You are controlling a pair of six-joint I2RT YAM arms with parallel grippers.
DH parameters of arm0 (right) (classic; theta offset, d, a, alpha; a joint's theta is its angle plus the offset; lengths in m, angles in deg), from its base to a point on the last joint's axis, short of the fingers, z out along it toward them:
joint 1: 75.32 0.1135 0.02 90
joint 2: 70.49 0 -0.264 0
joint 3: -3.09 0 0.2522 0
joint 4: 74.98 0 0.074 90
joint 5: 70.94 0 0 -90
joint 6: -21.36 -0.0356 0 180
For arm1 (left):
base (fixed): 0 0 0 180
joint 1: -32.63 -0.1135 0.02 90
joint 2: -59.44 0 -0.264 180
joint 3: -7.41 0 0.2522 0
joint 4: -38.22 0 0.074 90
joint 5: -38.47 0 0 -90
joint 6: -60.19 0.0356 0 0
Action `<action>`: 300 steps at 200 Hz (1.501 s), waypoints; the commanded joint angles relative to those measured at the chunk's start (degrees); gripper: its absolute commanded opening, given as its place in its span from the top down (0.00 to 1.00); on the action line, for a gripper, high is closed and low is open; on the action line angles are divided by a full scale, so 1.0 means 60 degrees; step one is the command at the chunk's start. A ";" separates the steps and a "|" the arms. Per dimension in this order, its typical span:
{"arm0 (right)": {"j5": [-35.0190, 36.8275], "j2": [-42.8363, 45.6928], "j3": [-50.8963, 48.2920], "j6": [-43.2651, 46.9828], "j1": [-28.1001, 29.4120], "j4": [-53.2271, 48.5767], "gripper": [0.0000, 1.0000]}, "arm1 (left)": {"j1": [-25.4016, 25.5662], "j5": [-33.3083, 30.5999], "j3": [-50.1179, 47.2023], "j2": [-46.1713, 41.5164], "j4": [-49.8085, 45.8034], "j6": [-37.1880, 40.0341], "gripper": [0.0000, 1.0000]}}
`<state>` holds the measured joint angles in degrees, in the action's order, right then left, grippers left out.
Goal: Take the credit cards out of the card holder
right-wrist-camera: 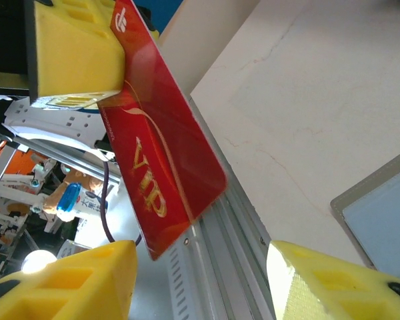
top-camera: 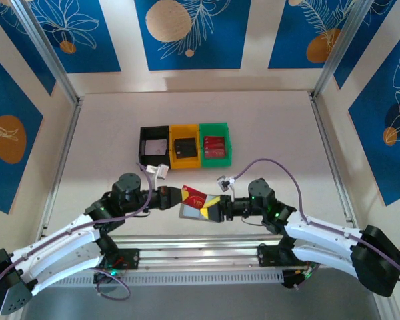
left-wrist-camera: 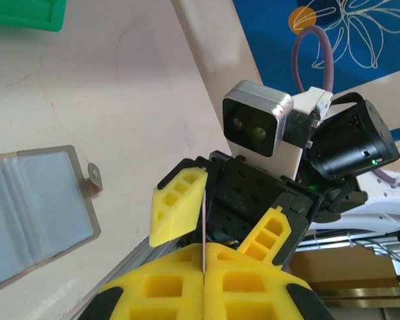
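A red credit card (top-camera: 195,197) with gold VIP lettering hangs above the table, and my left gripper (top-camera: 179,195) is shut on it. In the left wrist view the credit card (left-wrist-camera: 205,217) is a thin edge-on line clamped between the yellow fingers (left-wrist-camera: 167,283). My right gripper (top-camera: 214,209) faces it, open. Its fingers (right-wrist-camera: 73,283) stand wide on either side of the card's (right-wrist-camera: 161,150) free corner, not touching it. The grey card holder (top-camera: 189,213) lies open on the table under both grippers, its pale panels (left-wrist-camera: 33,207) showing.
Black (top-camera: 154,143), yellow (top-camera: 185,148) and green (top-camera: 215,145) bins stand in a row behind the grippers. The metal rail (right-wrist-camera: 233,233) at the table's near edge runs in front of the card. Frame posts stand at the table's left and right sides.
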<state>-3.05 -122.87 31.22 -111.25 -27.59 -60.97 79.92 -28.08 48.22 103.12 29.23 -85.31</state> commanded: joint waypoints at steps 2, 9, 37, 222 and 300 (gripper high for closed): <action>0.0384 -0.0004 0.0388 -0.0047 0.0108 0.0590 0.49 | 0.0137 -0.0085 -0.0113 0.0019 0.0645 -0.0212 1.00; 0.0464 0.0039 0.0402 -0.0061 0.0115 0.0594 0.50 | 0.0152 -0.0084 -0.0135 0.0019 0.0665 -0.0225 1.00; 0.0660 0.0204 0.0446 -0.0102 0.0117 0.0576 0.57 | 0.0199 -0.0075 -0.0230 0.0001 0.0759 -0.0232 1.00; -0.0286 0.1170 0.2029 0.0881 -0.1973 -0.4352 1.00 | -0.0981 -0.1389 0.2879 0.0087 -0.5242 0.3930 0.18; 0.0579 -0.0127 0.4635 0.2323 -0.3557 -0.8640 1.00 | -0.2987 -0.2555 0.4530 0.0853 -0.7298 0.5959 0.00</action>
<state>-3.09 -120.49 54.32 -101.24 -47.55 -101.38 64.42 -39.12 73.44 108.01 -9.61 -54.69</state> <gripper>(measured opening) 0.052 0.996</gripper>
